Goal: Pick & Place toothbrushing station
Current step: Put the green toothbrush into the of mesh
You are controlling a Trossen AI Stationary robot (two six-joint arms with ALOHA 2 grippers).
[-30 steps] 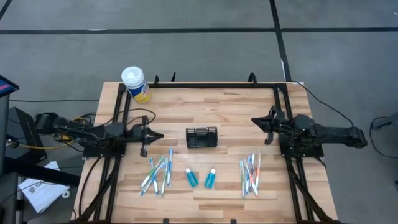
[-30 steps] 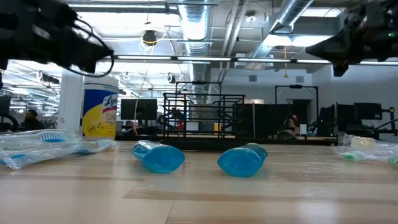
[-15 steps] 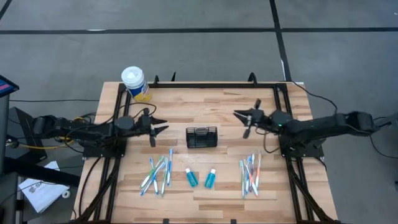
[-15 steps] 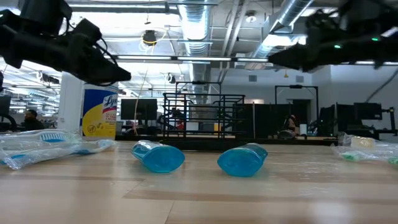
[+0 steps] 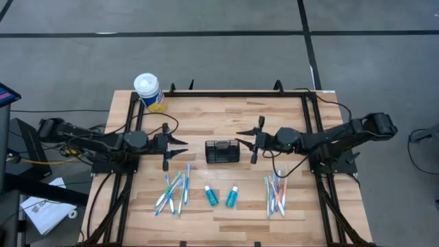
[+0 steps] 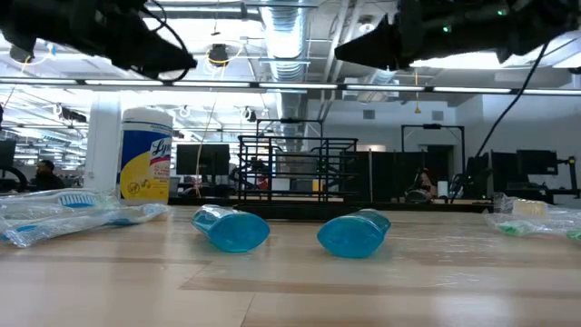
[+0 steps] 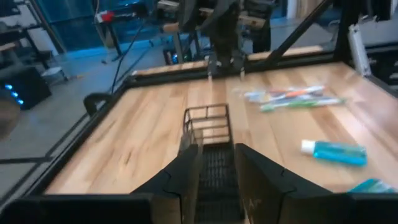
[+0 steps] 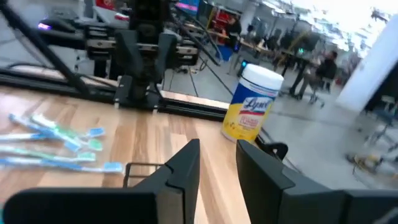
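**Supervisor:** Where is the station, and what is the tool state?

**Operator:** I have the black wire-mesh basket (image 5: 222, 151) standing mid-table, empty, between both arms. The toothbrushes (image 5: 174, 191) lie loose in front of it on my left, a second bundle (image 5: 276, 193) on my right, and the two teal tubes (image 5: 221, 196) sit between them. The left gripper (image 5: 176, 145) hovers just beside the basket's left end, fingers parted and holding nothing. The right gripper (image 5: 248, 139) hangs near its right end, likewise spread and empty.

**Supervisor:** Handling?

**Operator:** I judge the basket light and rigid; I would pinch its top rim wire. The brushes look slim, wrapped and probably slippery, best taken mid-handle.

**Supervisor:** Change from half a second ago?

**Operator:** The right arm has reached well inward, from clear of the basket to close by it. The left has edged nearer. No object has shifted.
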